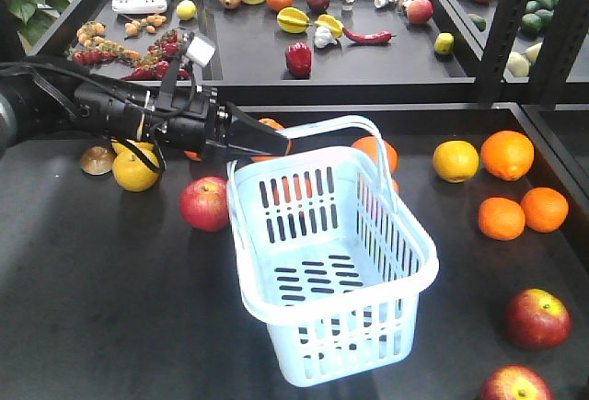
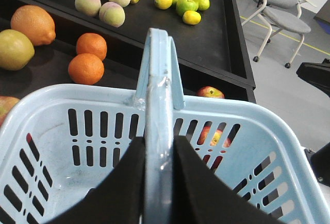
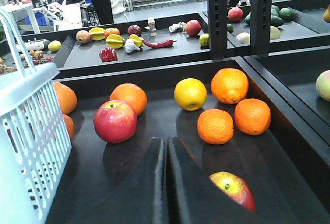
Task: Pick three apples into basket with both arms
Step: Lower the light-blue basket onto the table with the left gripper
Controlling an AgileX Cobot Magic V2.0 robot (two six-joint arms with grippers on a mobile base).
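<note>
Plastic, pale blue-white, slotted: rectangular shopping basket (image 1: 331, 271) with hinged loop handle (image 1: 313, 129), hanging tilted over the dark table (image 1: 110, 308), nothing seen inside. Judged light, slightly flexible and apt to swing on its hinge; best held at handle mid-span. Black left gripper (image 2: 159, 183) is clamped on that handle, one finger on each side. The dark red round apples with yellow-green patches are judged firm, smooth, prone to roll and bruise; best taken across the widest girth, from above. The left apple (image 1: 204, 203) lies just beside the basket's left wall, under the black left arm (image 1: 110, 110). The right apple (image 1: 537, 317) and front apple (image 1: 515, 386) lie well apart from the basket. Black right gripper (image 3: 166, 183) has its fingers drawn to a narrow slit and carries nothing. A red-yellow apple (image 3: 233, 189) lies near its right; which of the two, not determinable. Obstructions: round orange citrus fruits (image 1: 507, 154) right of the basket; a yellow citrus (image 1: 135, 168) and the hanging basket crowd the left apple.
</note>
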